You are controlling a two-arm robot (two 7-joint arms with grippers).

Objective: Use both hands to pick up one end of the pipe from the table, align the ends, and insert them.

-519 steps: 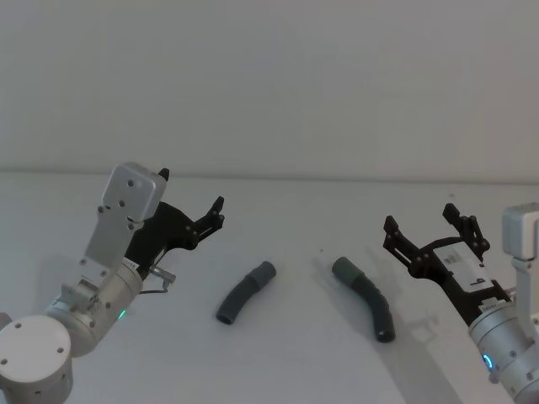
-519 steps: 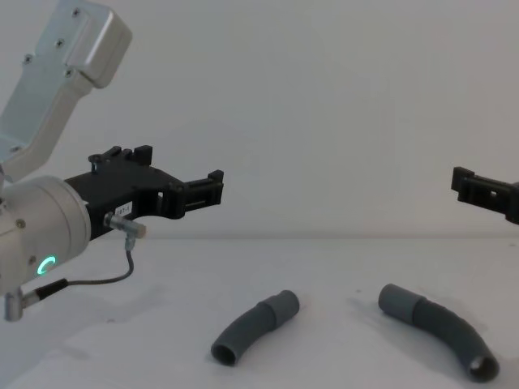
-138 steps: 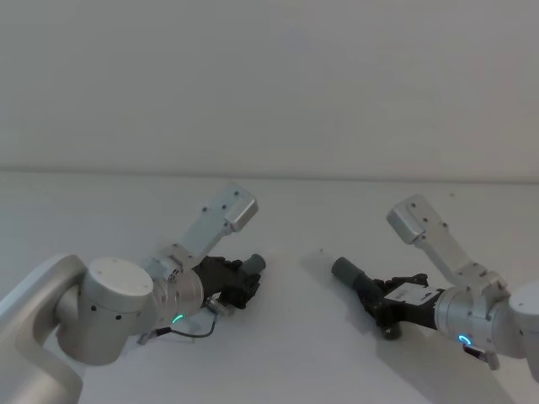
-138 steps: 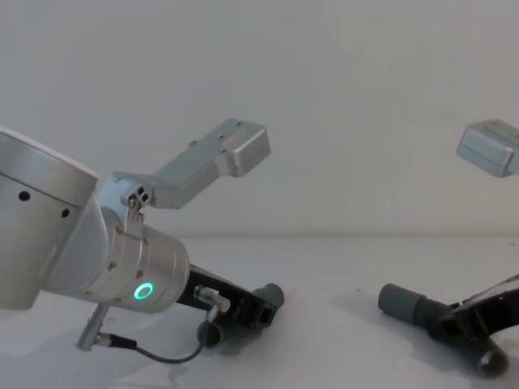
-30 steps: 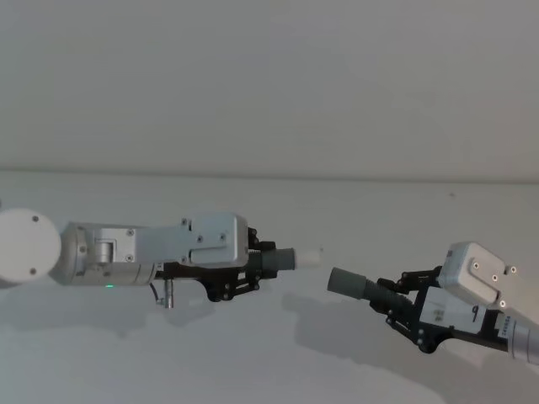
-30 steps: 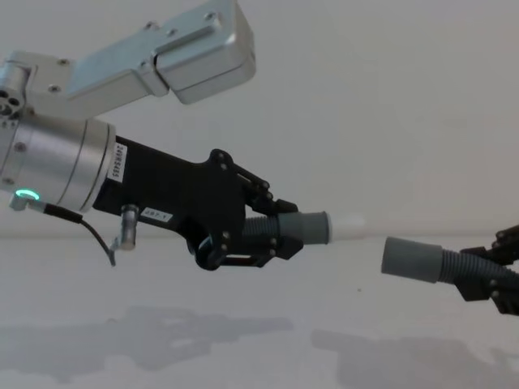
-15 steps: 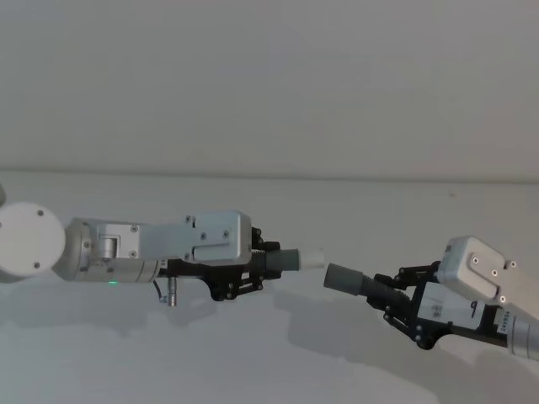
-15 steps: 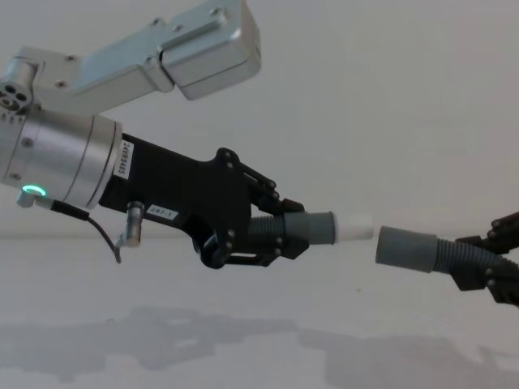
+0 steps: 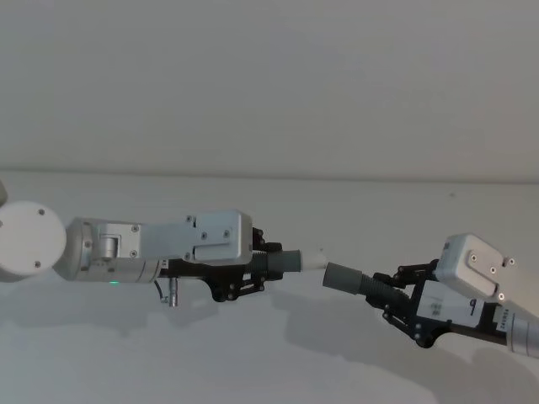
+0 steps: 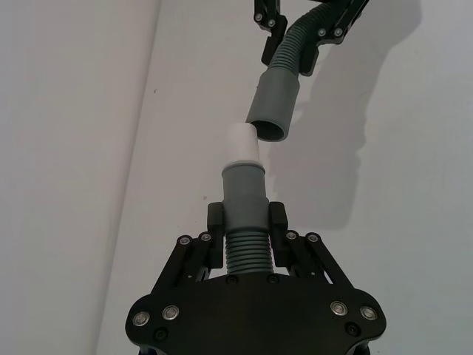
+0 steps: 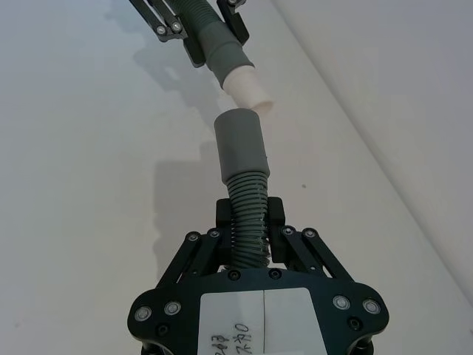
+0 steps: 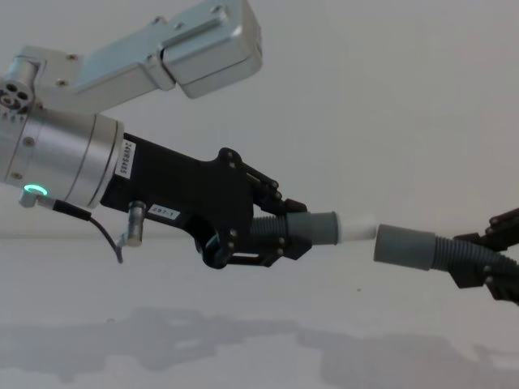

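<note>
Both pipe pieces hang in the air above the table (image 9: 269, 370). My left gripper (image 9: 255, 268) (image 10: 245, 231) (image 12: 272, 235) is shut on the ribbed part of the left pipe piece (image 9: 285, 262) (image 10: 244, 194). That piece's pale whitish tip (image 12: 358, 228) (image 10: 242, 140) (image 11: 247, 86) points right. My right gripper (image 9: 394, 296) (image 11: 250, 222) (image 12: 491, 263) is shut on the ribbed part of the right pipe piece (image 11: 247, 194). The grey socket (image 9: 341, 276) (image 10: 273, 107) (image 11: 239, 144) (image 12: 404, 244) of the right piece points left. The tip sits just at the socket's mouth, slightly off to one side and not inside.
The table surface (image 12: 259, 348) under the arms carries only their shadows. A plain pale wall (image 9: 269, 84) stands behind the far table edge.
The gap between the whitish tip and the grey socket has closed over the last second. Both grippers keep their hold.
</note>
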